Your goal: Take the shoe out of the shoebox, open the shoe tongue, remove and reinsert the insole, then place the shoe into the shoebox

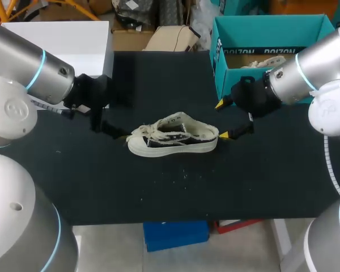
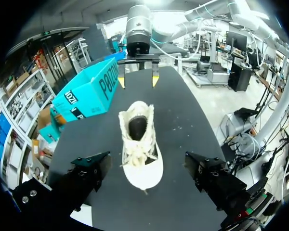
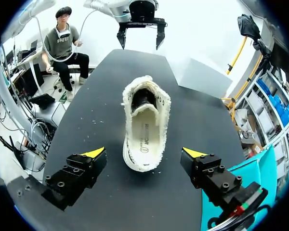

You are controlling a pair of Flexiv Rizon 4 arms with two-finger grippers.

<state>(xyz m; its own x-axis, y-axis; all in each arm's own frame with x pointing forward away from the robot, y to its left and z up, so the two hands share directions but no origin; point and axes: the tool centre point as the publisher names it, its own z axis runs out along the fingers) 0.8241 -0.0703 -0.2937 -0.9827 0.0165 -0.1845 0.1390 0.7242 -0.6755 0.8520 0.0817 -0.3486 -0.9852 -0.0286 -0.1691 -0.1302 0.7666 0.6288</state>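
A cream canvas shoe (image 1: 173,136) with frayed edges and dark side panels stands on its sole in the middle of the black table, outside the teal shoebox (image 1: 218,62). Its toe points at my left gripper (image 1: 116,110), its heel at my right gripper (image 1: 222,120). In the left wrist view the left gripper (image 2: 147,169) is open, its fingers either side of the shoe's (image 2: 137,144) toe without touching. The right gripper (image 3: 144,154) is open too, just short of the heel of the shoe (image 3: 145,120). Each wrist view shows the other gripper beyond the shoe: (image 2: 137,79), (image 3: 139,37).
The shoebox (image 2: 86,91) (image 3: 260,168) stands at the back right, with a second pale shoe (image 1: 266,61) inside it. A white box (image 1: 62,39) sits at the back left. Bare black tabletop (image 1: 175,187) lies between the shoe and the front edge.
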